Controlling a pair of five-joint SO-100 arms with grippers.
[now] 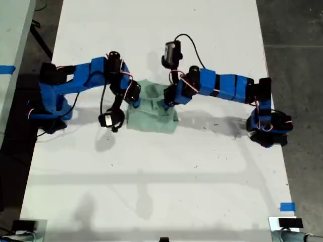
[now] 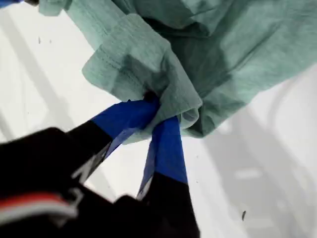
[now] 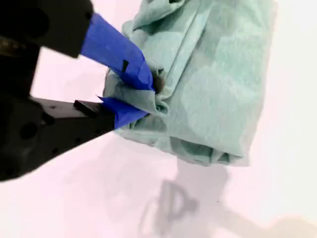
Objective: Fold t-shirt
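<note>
both jaws pinching the bundled shirt

the t-shirt (image 1: 151, 108) sits just above the middle of the exterior view, on the white table (image 1: 166, 191), gathered into a compact, roughly square bundle with the two arms meeting over its upper edge.

my first gripper (image 2: 157, 110) has its jaws closed on a thick fold of hem, the cloth bunched between the blue tips and lifted off the table, with more of the shirt hanging slack beyond. my second gripper (image 3: 148, 94) is likewise clamped on a wad of cloth at one edge of the bundle; from its jaws the shirt stretches away as a short, thick block lying flat on the table.

which arm in the exterior view carries which gripper i cannot settle: both reach the shirt at opposite upper corners, one from the exterior view's left and one from its right.

my judgement: the fold is well along, and the next move turns on the bundle lying toward the lower part of the exterior view from both grips. carrying the two pinched corners evenly that way should lay the held edge over the rest; uneven travel would skew it.
</note>
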